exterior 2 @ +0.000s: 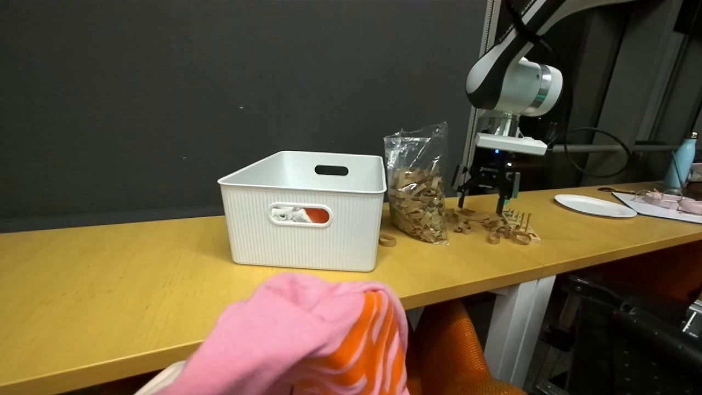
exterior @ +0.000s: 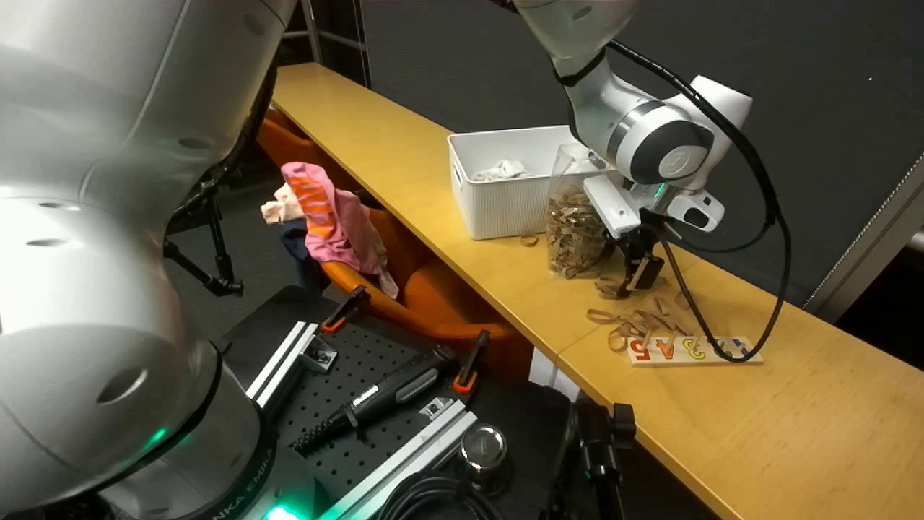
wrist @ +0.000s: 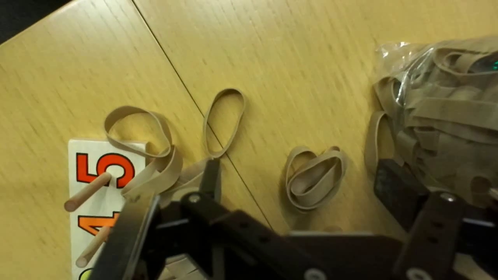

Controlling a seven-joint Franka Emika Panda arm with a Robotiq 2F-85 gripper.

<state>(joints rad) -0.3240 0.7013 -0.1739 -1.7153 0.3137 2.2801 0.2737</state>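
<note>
The base collar reads "NKA EMIKA", the letters ahead of that out of sight. On the pegged number board I can read a red 5, an orange 4 and, in an exterior view, a yellow 3; the cable crosses the digits beyond. From its base the arm stretches out over the tabletop, its wrist bent so that the claw points down, low over the wood.

The claw stands wide, its fingers well apart. Seen from the wrist, a coiled bundle of tan bands lies on the tabletop between them. Whether the fingers touch the wood, I can't tell. One finger is by the loose bands beside the board; the other is right by the clear bag of more bands, contact unclear. That bag stands next to a white bin.
</note>
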